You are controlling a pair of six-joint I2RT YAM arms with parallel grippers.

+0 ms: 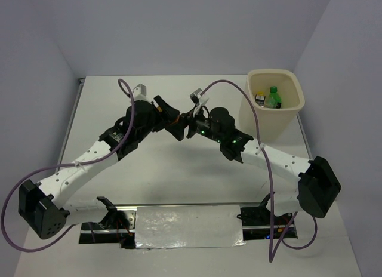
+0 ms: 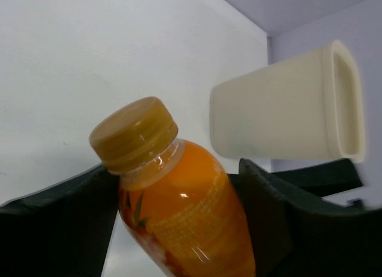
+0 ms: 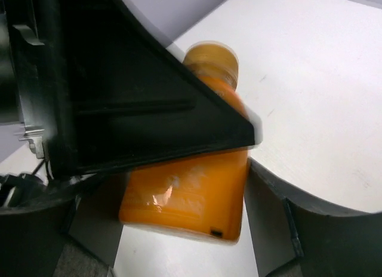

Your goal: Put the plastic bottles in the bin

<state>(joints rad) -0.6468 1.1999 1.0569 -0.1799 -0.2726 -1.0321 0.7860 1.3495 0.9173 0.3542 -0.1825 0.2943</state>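
Observation:
An orange bottle with a tan cap is held above the table by my right gripper. In the left wrist view my left gripper is opening around its body, fingers on either side. In the right wrist view the bottle's base sits between my right gripper fingers, which touch both its sides; a left gripper finger covers its upper part. From above the two grippers meet at mid-table and hide the bottle. The cream bin stands at the far right, holding a green bottle and a dark-capped one.
The bin shows side-on in the left wrist view, beyond the bottle. Grey walls enclose the white table on three sides. Purple cables loop off both arms. The arm bases and a foil-covered plate lie at the near edge.

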